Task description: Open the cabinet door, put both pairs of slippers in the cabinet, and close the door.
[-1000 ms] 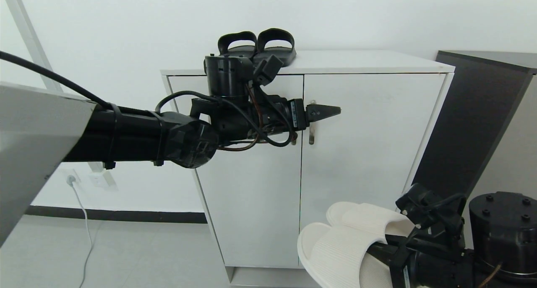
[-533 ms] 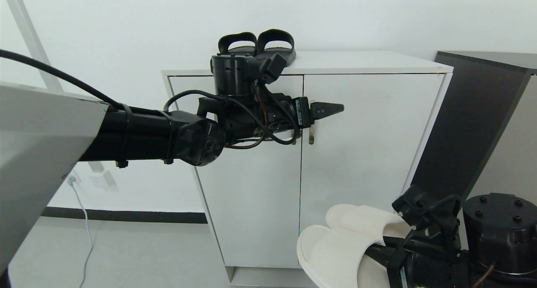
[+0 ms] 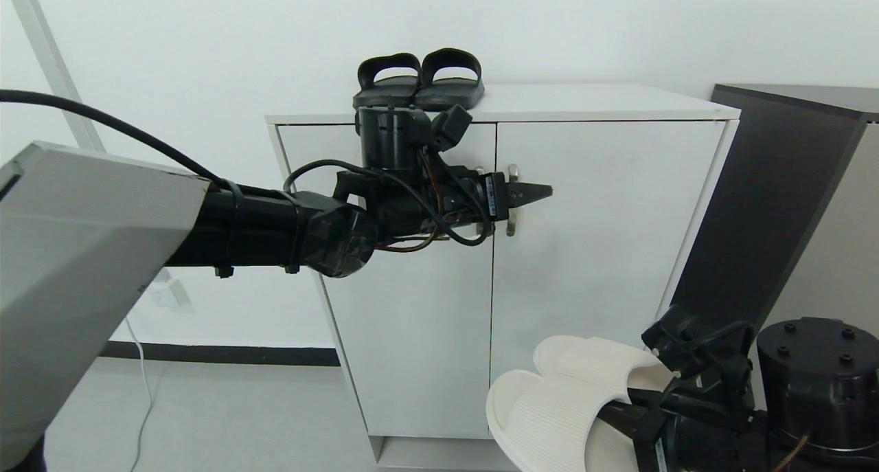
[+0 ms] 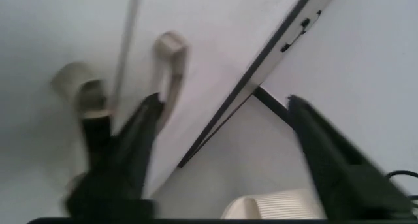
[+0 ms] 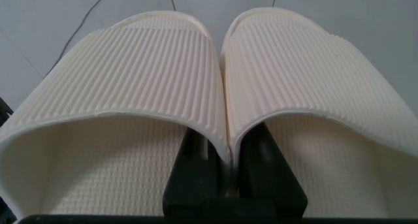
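Opening the door was the step in hand, by our reading. Both doors of the white cabinet (image 3: 604, 102) stood shut, and the left gripper (image 3: 542, 191) hung level before the seam between them, at the height of the two metal handles. In the left wrist view we saw its jaws spread wide, with one finger (image 4: 134, 145) lying over the lower part of the right-hand door's handle (image 4: 171, 54). We could not tell whether that handle sat between the jaws or just outside them. The left-hand door's handle (image 4: 75, 80) lay just across the seam.

The right gripper (image 5: 225, 178) sat low, near the foot of the right-hand door (image 3: 590, 252). Its jaws pinched together the two inner walls of the white slippers (image 3: 560, 407), whose toes pointed toward the cabinet. The black slippers (image 3: 419, 80) rested side by side on the cabinet's top, toward its left end and above the left arm's wrist. A dark grey unit (image 3: 769, 204) stood just beside the cabinet on the right.

With neither pair inside, we judged the task barely begun. The next move called for the spread jaws to bracket the slim handle squarely and close on it. They would then have to draw the door outward along its arc, since a straight pull could slip off so thin a bar. The white pair sat close before that door, so we reckoned the right arm might need to give the swing some room.
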Controlling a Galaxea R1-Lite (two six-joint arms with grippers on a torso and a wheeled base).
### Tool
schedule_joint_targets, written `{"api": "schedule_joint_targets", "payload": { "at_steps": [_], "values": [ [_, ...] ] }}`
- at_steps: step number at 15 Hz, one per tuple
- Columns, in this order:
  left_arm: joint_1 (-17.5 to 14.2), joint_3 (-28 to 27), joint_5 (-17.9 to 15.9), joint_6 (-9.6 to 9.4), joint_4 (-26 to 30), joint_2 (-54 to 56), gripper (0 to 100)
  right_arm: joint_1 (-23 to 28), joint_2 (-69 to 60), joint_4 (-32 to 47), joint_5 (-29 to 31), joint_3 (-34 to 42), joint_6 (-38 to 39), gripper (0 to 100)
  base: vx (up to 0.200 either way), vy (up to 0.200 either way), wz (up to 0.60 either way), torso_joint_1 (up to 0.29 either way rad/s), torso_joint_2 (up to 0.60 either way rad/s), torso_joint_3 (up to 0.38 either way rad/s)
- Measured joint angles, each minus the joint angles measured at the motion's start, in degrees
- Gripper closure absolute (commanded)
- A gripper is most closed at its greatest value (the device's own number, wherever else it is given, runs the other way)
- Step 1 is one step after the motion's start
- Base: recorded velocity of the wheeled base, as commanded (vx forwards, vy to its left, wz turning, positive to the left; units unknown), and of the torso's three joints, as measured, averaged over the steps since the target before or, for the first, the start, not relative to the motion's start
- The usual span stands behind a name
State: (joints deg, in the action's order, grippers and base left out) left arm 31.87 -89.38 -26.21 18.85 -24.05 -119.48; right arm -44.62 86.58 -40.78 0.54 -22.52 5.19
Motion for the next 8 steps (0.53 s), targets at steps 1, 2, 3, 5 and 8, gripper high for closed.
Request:
{"api": "schedule_joint_targets", "payload": {
  "at_steps": [1, 2, 3, 5, 8],
  "values": [
    [-0.1, 0.1, 0.2, 0.00, 0.1, -0.1, 100, 0.0, 0.0, 0.0, 0.0, 0.1, 0.0, 100, 0.000, 0.000, 0.00, 0.000, 0.00, 0.000],
    [-0.1, 0.3, 0.3, 0.01, 0.1, -0.1, 100, -0.1, 0.0, 0.0, -0.1, 0.1, 0.1, 100, 0.000, 0.000, 0.00, 0.000, 0.00, 0.000],
    [-0.1, 0.5, 0.6, -0.10, 0.0, -0.1, 100, -0.1, 0.0, 0.0, -0.1, 0.1, 0.1, 100, 0.000, 0.000, 0.00, 0.000, 0.00, 0.000],
    [0.1, 2.7, 0.9, -0.13, -0.8, 0.6, 100, -0.5, -0.1, 0.0, -0.1, 0.4, 0.1, 100, 0.000, 0.000, 0.00, 0.000, 0.00, 0.000],
    [1.0, 7.6, 0.9, -0.16, -2.0, 3.5, 100, -1.7, -0.8, 0.0, -2.2, 1.5, 0.2, 100, 0.000, 0.000, 0.00, 0.000, 0.00, 0.000]
  ]
}}
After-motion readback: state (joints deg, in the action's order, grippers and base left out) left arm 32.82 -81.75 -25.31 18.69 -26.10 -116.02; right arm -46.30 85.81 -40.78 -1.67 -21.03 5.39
